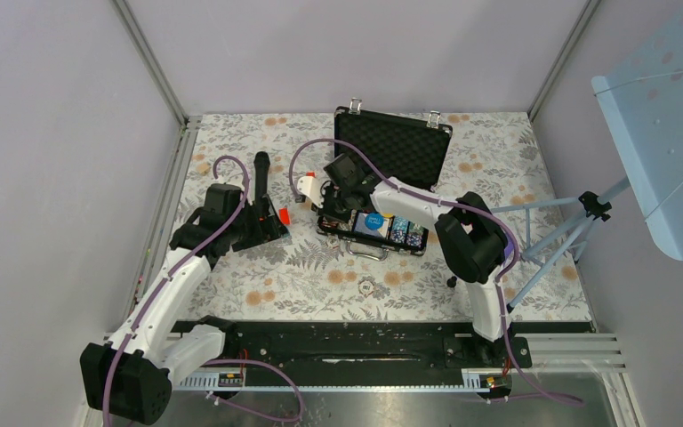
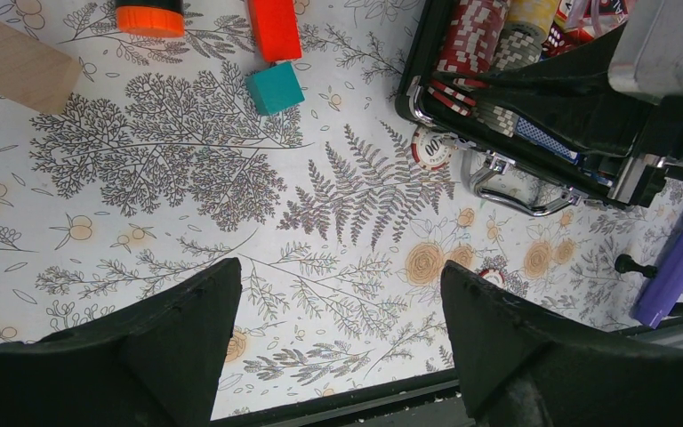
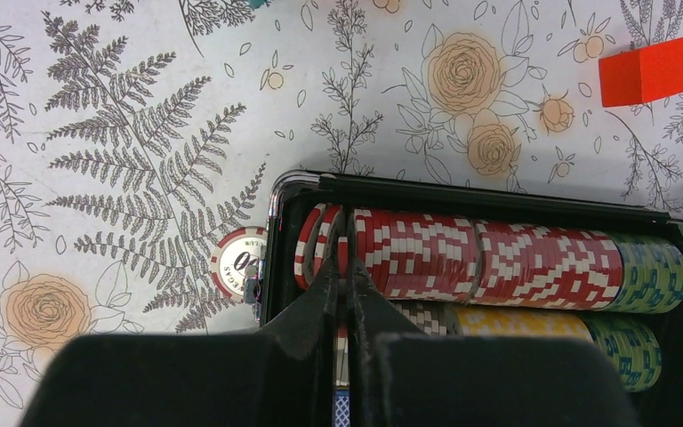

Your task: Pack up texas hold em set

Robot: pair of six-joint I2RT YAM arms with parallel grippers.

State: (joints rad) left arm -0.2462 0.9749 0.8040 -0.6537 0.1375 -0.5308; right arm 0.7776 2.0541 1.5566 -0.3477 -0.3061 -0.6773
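Most chips (image 3: 498, 258) are packed in the open case (image 1: 400, 142), right gripper (image 3: 343, 267) clenched among them, left gripper (image 2: 340, 271) spread empty; two loose chips lie on the surface (image 1: 302, 285), one right beside the case.

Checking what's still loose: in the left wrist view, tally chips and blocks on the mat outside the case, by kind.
Poker chips: 2 (full chip, half-hidden chip)
Blocks: 3 (red block, teal block, wooden block)
Total: 5

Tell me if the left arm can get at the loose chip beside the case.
Probably yes: the left gripper is open, bare cloth lies between it and the chip, though the case close beside may crowd a finger.
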